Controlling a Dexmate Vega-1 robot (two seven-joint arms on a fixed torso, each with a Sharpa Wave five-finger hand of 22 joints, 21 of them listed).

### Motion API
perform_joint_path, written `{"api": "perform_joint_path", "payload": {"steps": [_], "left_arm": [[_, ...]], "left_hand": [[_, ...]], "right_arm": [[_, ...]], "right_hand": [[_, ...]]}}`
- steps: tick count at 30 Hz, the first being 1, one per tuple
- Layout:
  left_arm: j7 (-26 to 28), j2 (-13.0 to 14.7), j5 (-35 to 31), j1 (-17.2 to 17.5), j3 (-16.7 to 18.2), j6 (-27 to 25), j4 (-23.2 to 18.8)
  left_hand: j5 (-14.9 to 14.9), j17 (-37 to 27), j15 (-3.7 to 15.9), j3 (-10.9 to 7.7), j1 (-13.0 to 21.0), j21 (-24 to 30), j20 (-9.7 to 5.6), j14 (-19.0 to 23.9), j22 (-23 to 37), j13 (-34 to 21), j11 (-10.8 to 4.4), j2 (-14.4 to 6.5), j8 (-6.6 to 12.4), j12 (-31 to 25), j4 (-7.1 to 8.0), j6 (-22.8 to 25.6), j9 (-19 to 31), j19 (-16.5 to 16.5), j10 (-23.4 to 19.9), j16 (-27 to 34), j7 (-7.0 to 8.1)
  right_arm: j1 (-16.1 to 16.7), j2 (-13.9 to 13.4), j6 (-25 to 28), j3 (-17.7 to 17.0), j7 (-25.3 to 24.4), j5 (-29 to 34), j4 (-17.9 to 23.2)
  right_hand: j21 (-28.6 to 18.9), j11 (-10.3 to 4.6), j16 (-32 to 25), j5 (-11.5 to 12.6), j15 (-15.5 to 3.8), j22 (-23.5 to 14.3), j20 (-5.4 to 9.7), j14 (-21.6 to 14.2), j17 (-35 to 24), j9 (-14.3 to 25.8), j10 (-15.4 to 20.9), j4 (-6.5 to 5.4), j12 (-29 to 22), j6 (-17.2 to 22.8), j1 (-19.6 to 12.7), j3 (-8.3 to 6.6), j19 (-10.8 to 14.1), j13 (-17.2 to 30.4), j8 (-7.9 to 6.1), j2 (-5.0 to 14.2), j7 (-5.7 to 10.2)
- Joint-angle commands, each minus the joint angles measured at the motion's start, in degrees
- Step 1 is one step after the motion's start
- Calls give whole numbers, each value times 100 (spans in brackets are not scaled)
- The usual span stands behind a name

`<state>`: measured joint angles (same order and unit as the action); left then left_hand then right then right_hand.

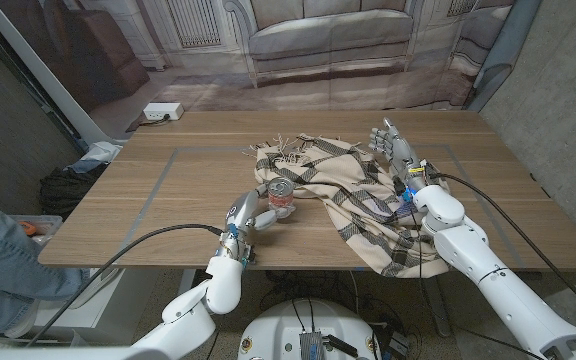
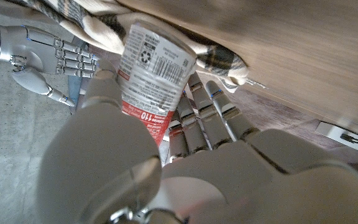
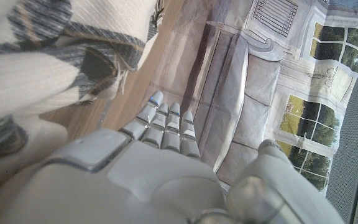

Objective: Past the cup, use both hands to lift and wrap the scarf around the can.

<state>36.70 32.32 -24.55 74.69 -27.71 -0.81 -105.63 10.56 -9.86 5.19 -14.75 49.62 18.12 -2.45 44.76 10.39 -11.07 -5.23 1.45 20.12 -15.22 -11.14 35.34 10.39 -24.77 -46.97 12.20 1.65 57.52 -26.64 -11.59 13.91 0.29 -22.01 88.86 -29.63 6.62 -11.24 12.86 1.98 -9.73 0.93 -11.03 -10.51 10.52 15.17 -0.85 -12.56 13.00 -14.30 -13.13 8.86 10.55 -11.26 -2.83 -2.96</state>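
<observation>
Can (image 1: 283, 199): table centre, gripped by left hand (image 1: 247, 214).
Scarf (image 1: 353, 195): heaped from can toward three o'clock.
Right hand (image 1: 396, 150): fingers spread, empty, over scarf.
Risk: tugging cloth may topple can.

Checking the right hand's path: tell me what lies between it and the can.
In the head view, only the plaid scarf lies between the right hand and the can, its folds spread across that stretch of table.
</observation>
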Motion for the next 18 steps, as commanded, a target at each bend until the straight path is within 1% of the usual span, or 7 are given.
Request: {"api": "perform_joint_path", "payload": {"steps": [1,5,11,14,18], "left_arm": [[-49,-62,198,399,478,-73,-359],[-63,-80,211,514,599,-82,-461],[-217,-86,368,671,805,-4,-613],[-266,-107,331,711,865,-57,-671],[-342,-134,269,748,910,-123,-727]], "left_hand": [[-22,-17,590,-496,812,-20,-242,74,12,-12,-589,-1030,-20,50,444,1940,18,-36,-679,-20,379],[-25,-18,586,-518,812,-30,-237,80,12,-14,-593,-1026,-34,82,450,1959,20,-38,-691,-39,368],[-27,-19,590,-553,825,-42,-230,112,11,-17,-568,-1025,-53,109,449,1981,22,-41,-733,-50,341],[-28,-19,580,-566,830,-47,-226,106,11,-18,-564,-1027,-62,124,449,1982,23,-38,-731,-60,328],[-30,-20,590,-584,833,-59,-219,103,12,-20,-552,-1022,-78,144,452,1987,25,-30,-741,-74,342]], "right_arm": [[-136,-72,-119,253,-287,475,130],[-243,-92,-121,407,-380,681,175],[-460,-167,-26,724,-595,1205,298],[-584,-196,72,902,-760,1539,363],[-757,-238,283,1120,-916,1916,470]], "right_hand": [[27,-45,-18,-5,2,-20,-5,-44,-13,24,47,37,-19,64,-64,-24,71,20,-17,24,3],[45,-65,-16,-9,-5,-20,-4,-46,-10,24,69,55,-26,90,-94,-37,72,21,-25,42,12],[79,-101,-11,-17,-28,-21,1,-49,-7,24,83,78,-28,128,-130,-51,53,21,-35,60,42],[95,-130,-8,-21,-30,-21,3,-48,-5,24,89,91,-28,139,-149,-57,47,21,-37,67,51],[115,-119,-4,-25,-36,-22,2,-45,-3,25,96,108,-29,190,-177,-69,42,21,-52,82,70]]}}
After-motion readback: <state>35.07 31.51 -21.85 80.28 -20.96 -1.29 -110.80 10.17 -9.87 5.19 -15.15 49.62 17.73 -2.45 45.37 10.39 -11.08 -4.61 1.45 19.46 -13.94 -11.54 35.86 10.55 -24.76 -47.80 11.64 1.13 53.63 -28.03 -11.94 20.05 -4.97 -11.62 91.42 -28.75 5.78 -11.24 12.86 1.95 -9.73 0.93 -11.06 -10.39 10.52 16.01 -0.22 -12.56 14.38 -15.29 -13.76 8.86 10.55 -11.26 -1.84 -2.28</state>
